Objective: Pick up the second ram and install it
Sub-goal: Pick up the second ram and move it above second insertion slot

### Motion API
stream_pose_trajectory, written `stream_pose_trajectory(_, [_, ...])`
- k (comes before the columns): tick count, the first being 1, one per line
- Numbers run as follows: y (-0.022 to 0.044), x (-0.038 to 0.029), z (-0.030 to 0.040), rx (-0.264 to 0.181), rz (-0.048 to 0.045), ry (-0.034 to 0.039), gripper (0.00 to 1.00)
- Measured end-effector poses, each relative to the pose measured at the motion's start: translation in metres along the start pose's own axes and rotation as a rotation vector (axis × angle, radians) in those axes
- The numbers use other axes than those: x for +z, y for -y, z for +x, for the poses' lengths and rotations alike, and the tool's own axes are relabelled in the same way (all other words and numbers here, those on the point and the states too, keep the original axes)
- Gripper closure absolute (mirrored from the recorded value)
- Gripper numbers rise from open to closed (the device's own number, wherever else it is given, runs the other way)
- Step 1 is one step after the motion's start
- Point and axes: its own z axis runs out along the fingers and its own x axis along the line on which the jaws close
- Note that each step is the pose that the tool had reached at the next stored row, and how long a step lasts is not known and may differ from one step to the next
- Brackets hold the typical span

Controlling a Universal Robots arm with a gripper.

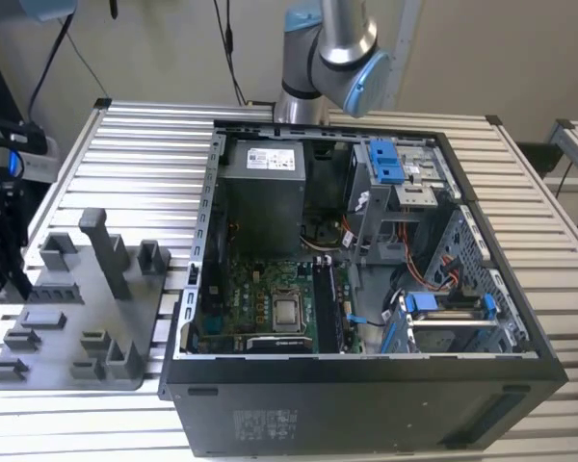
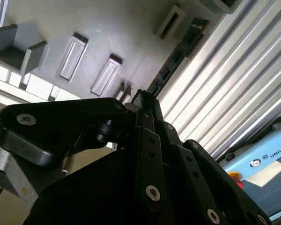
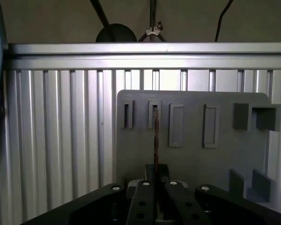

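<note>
Nearest us, the gripper (image 3: 156, 172) clamps one end of the second ram (image 3: 155, 136), which we see running straight ahead from the jaws toward a fixture tray (image 3: 192, 159) slot.

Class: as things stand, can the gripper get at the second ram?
Yes, apparently: the gripper seems shut on one end of the second ram, which sticks out from it, with the grey tray beyond.

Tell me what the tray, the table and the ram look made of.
Tray: likely matt grey plastic; even, dull surface with moulded slots.
Table: bare metal, probably aluminium; bright ribbed slats.
Ram: seemingly a dark circuit board; a thin flat strip at the gripper.
</note>
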Motion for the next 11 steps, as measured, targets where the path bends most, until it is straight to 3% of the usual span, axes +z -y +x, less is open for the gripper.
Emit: stream_pose_trajectory(11, [-0.0001,-0.0088,0.0003,0.000,0.0000,0.0000,0.86])
